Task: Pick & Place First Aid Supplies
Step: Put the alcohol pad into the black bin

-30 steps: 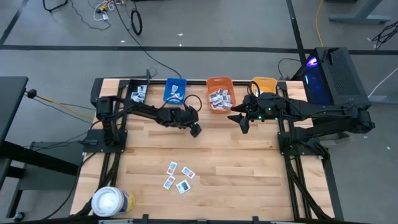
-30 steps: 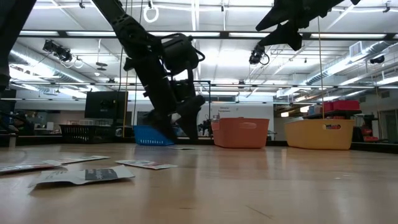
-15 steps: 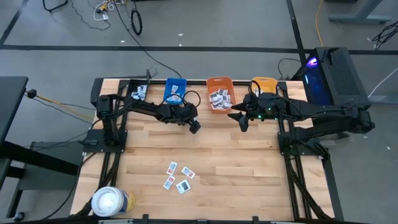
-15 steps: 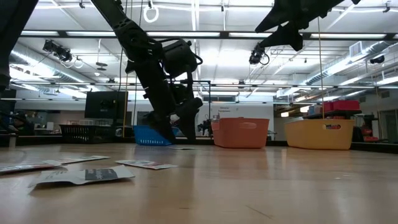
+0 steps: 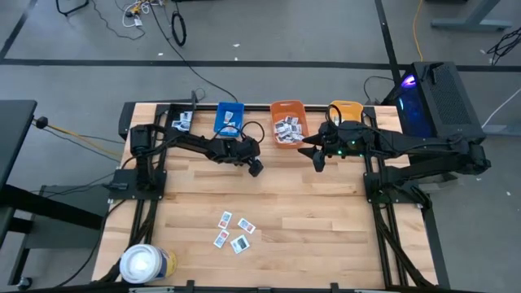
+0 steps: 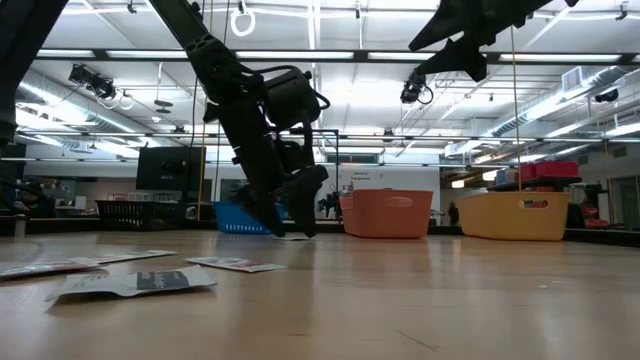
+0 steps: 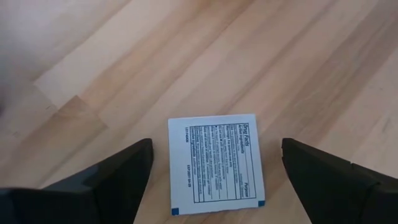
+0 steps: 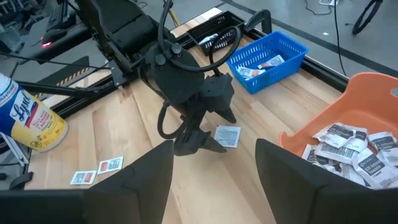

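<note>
A white packet with blue print [image 7: 214, 163] lies flat on the wooden table in front of the blue bin [image 5: 229, 119]. My left gripper [image 7: 216, 148] hangs low over it, open, with one finger on either side and neither touching it; the right wrist view shows the same packet [image 8: 227, 135] beside the left gripper [image 8: 199, 134]. Several more packets [image 5: 232, 230] lie flat near the table's front edge. My right gripper [image 5: 317, 160] waits high in front of the orange bin [image 5: 287, 122], open, with nothing between its fingers.
The blue bin, the orange bin and a yellow bin [image 5: 346, 110] stand along the far edge, the first two holding packets. A black basket [image 5: 181, 122] sits at the far left. A Lysol can with a white top [image 5: 146, 263] stands at the near left corner.
My left gripper has sunk a little toward the table over the packet, its fingers still open.
</note>
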